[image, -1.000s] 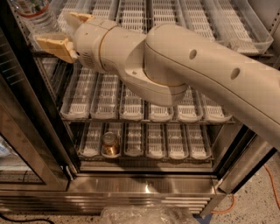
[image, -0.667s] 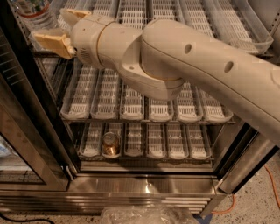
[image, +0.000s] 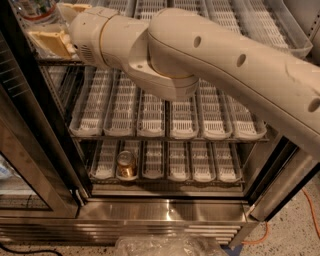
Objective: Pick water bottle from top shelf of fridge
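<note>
Pincer (image: 60,25) top left, water bottle (image: 34,8) seemingly cropped

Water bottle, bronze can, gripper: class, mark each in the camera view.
water bottle (image: 34,9), camera view, its labelled body, top left.
bronze can (image: 126,162), camera view, its round top.
gripper (image: 52,22), camera view, upper left, gap between its open jaws.

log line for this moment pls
stage: pre-grasp | gripper: open, left end of top shelf | water bottle: by fingertips, not yet gripped | can: lowest rack
</note>
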You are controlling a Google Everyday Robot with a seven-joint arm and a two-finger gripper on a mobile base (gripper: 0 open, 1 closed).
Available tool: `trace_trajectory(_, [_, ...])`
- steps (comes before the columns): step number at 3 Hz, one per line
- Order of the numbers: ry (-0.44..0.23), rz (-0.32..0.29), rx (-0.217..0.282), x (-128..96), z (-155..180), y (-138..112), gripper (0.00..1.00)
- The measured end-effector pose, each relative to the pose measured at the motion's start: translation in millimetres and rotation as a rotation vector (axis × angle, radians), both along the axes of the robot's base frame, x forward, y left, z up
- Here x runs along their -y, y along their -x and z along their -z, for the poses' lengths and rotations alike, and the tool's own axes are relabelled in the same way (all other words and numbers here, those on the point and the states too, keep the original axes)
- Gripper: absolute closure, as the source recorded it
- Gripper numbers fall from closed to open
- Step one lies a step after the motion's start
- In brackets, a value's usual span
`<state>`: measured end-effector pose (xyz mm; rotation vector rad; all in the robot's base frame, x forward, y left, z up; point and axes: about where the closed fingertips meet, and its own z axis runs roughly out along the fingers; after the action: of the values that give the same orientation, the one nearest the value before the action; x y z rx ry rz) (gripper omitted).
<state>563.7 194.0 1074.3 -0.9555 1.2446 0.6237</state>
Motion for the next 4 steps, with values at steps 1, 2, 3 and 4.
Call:
trace_trajectory(1, [0.005,-0.028,-0.002,-13.8,-2.1,-2.0,0.41])
trace_trajectory(2, [0.013,-0.060,-0.009,-28.4,-1.3,0.4,0.43])
trace_trajectory(3, [0.013,-0.062,-0.009,-29.7,-1.7,0.9,0.62])
trace_trajectory(4, [0.013,-0.062,-0.009,-29.7,-1.7,0.9,0.84])
